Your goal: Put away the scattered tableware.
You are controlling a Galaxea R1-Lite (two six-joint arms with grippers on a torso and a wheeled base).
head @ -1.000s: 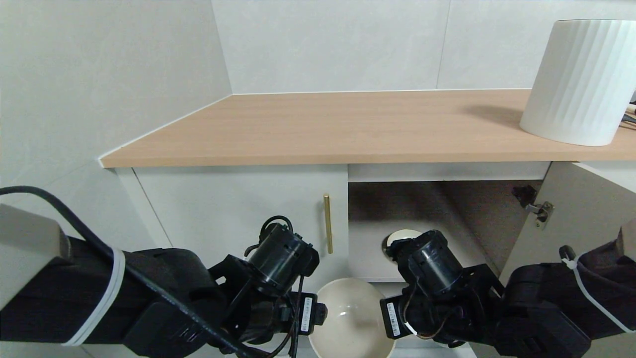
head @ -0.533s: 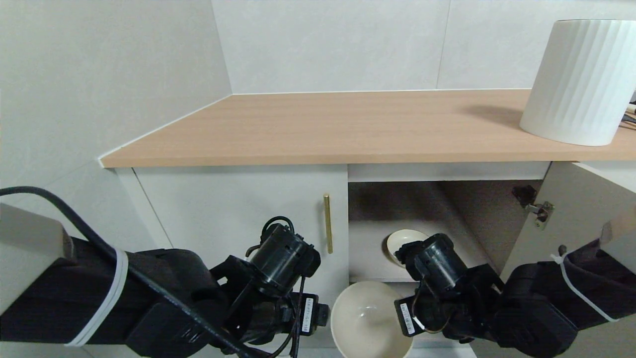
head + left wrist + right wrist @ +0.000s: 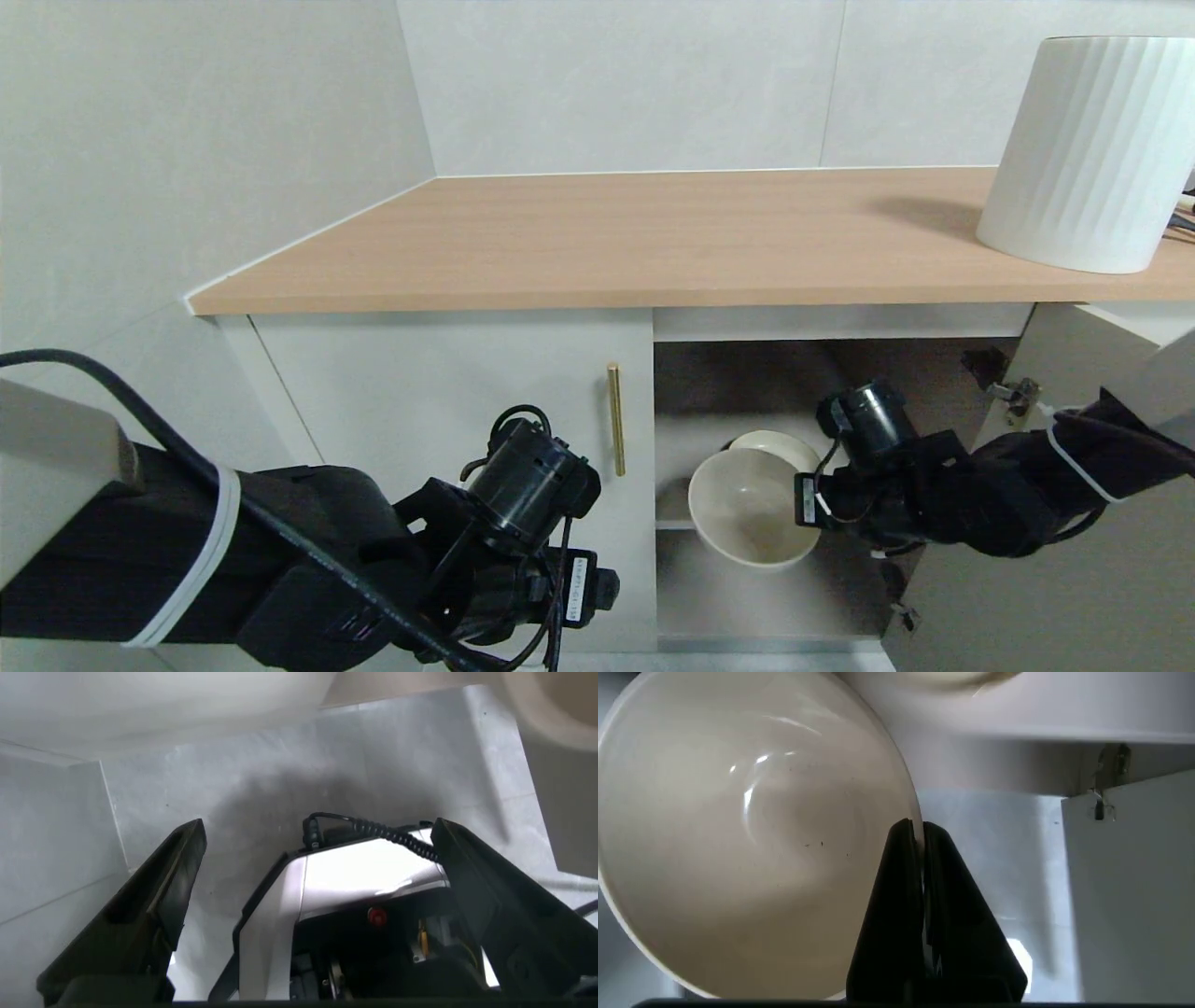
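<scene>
A cream bowl (image 3: 747, 509) hangs tilted in the open cabinet mouth, just in front of the inner shelf (image 3: 674, 476). My right gripper (image 3: 805, 504) is shut on its rim from the right; in the right wrist view the bowl (image 3: 757, 840) has its edge pinched by the black fingers (image 3: 906, 905). A second cream dish (image 3: 770, 443) lies on the shelf behind it, and its edge shows as the dish (image 3: 952, 679) beyond the held bowl. My left gripper (image 3: 571, 590) sits low in front of the closed door, and the left gripper (image 3: 318, 859) is open with nothing between its fingers.
The left cabinet door (image 3: 448, 392) is closed, with a brass handle (image 3: 614, 420). The right door (image 3: 1055, 401) stands swung open beside my right arm. A wooden countertop (image 3: 653, 243) runs above, carrying a white ribbed container (image 3: 1092, 149) at the far right.
My right arm has carried the bowl forward, from in front of the cabinet into its opening at shelf height. The left arm has stayed put.
</scene>
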